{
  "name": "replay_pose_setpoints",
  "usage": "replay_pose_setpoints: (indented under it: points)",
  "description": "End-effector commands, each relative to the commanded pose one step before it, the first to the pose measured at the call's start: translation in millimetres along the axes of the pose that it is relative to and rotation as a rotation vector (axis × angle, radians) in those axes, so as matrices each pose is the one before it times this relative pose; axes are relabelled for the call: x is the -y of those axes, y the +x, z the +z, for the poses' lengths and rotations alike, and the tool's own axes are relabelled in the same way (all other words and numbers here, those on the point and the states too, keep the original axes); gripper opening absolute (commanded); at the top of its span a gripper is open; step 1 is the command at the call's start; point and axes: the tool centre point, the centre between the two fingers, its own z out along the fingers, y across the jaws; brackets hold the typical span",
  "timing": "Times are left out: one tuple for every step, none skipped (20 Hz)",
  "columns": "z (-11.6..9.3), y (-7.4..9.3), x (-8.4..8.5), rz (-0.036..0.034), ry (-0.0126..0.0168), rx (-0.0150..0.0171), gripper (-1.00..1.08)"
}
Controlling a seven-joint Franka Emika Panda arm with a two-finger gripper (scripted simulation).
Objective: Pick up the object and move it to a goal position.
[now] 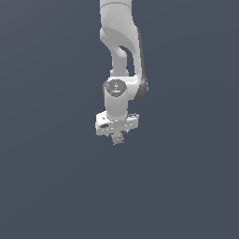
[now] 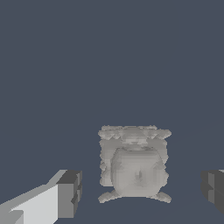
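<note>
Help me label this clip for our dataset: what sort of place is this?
Likely a bare simulated test scene, not a real room: a flat, featureless slate-blue backdrop, a smooth rendered white Panda arm, and one coarsely faceted grey-brown object between the open gripper fingers.

The light is soft and even, with no glare and no dark shadows. Both pictures look blocky and a bit blurry, like a simple computer drawing.

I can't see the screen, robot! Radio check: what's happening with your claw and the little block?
Gripper jaws open, one each side of the cube, gaps showing, not clamped. Cube sits between fingers. Nothing else near, over.
</note>
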Motion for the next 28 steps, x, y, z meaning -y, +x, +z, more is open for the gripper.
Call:
replay_pose_setpoints:
  points:
    - [12.44,-0.86,0.5,-0.00139,0.00046,0.00072,1.0]
    - [5.32,-0.25,-0.17,0.0,0.0,0.0,1.0]
    - [4.52,-0.05,0.36,-0.00094,0.00011,-0.00025,1.0]
    - [3.98,-0.08,-0.16,0.0,0.0,0.0,1.0]
    - [3.21,0.11,0.22,-0.00066,0.00006,-0.00018,1.0]
    - [2.61,0.12,-0.15,0.0,0.0,0.0,1.0]
    - [1.93,0.2,-0.14,0.0,0.0,0.0,1.0]
    - [1.28,0.23,-0.12,0.0,0.0,0.0,1.0]
    - [0.61,0.29,0.29,-0.00067,-0.00003,-0.00017,1.0]
    - [0.22,0.08,-0.03,0.0,0.0,0.0,1.0]
    - [0.0,0.0,0.0,0.0,0.0,0.0,-1.0]
    - [0.0,0.0,0.0,0.0,0.0,0.0,-1.0]
    - [0.0,0.0,0.0,0.0,0.0,0.0,-1.0]
    - [0.0,0.0,0.0,0.0,0.0,0.0,-1.0]
    - [0.0,0.0,0.0,0.0,0.0,0.0,-1.0]
    - [0.0,0.0,0.0,0.0,0.0,0.0,-1.0]
    - [0.0,0.0,0.0,0.0,0.0,0.0,-1.0]
    - [0.0,0.0,0.0,0.0,0.0,0.0,-1.0]
    - [0.0,0.0,0.0,0.0,0.0,0.0,-1.0]
    - [0.0,0.0,0.0,0.0,0.0,0.0,-1.0]
    - [-0.99,0.58,-0.22,0.00002,-0.00054,-0.00175,-1.0]
    - [-0.16,-0.01,0.39,0.0,0.0,0.0,-1.0]
    - [-0.49,-0.04,1.18,0.0,0.0,0.0,-1.0]
    - [-0.81,-0.07,1.96,0.0,0.0,0.0,-1.0]
    - [-1.13,-0.1,2.74,0.0,0.0,0.0,-1.0]
    - [-1.45,-0.12,3.51,0.0,0.0,0.0,-1.0]
    - [-1.77,-0.15,4.27,0.0,0.0,0.0,-1.0]
    - [-2.08,-0.17,5.02,0.0,0.0,0.0,-1.0]
